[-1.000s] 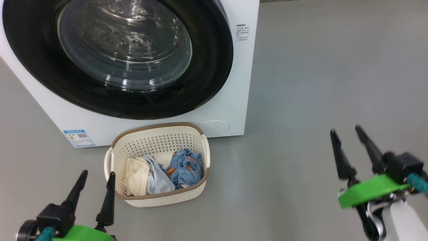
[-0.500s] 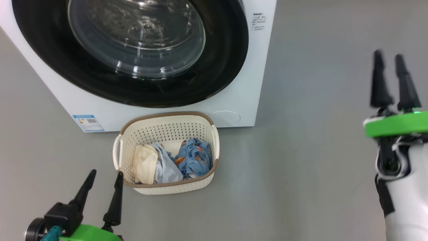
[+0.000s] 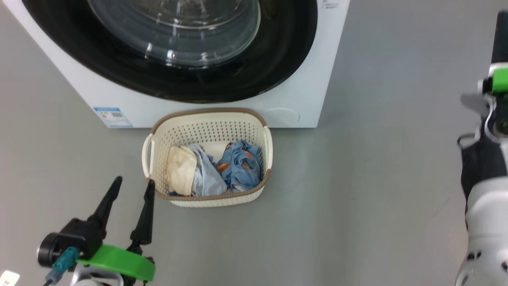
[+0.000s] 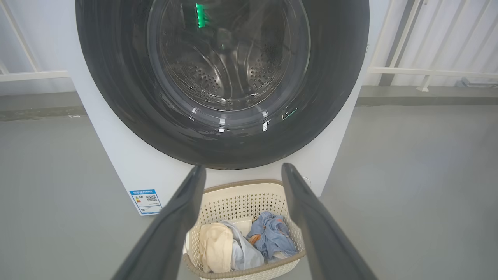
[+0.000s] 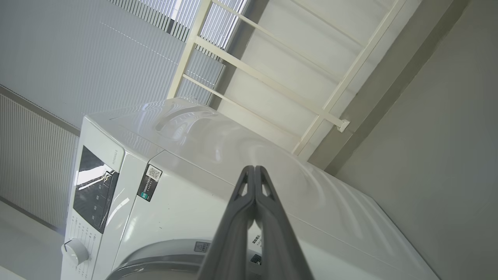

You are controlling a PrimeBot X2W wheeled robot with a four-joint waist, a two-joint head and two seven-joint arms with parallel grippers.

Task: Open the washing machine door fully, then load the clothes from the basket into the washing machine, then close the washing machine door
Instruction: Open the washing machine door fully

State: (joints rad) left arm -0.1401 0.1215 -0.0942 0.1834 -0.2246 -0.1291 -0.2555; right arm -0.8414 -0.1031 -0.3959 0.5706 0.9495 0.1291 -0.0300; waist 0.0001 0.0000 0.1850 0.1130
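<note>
Black-rimmed washing machine door (image 3: pixel 119 67) shut; clothes (image 3: pixel 214 171) in basket (image 3: pixel 210 129).
We see left gripper (image 3: pixel 134 180) spread at basket's seven o'clock, right gripper (image 5: pixel 253 169) pinched together, empty.

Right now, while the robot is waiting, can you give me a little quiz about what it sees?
1. True or false: the washing machine door is closed.
2. Where are the clothes? A: in the basket. B: on the floor. C: hanging on the door.
3. Fill the gap: the robot's right hand has its two fingers ____ (open or shut).

Key: 1 true. 2 A. 3 shut.
</note>
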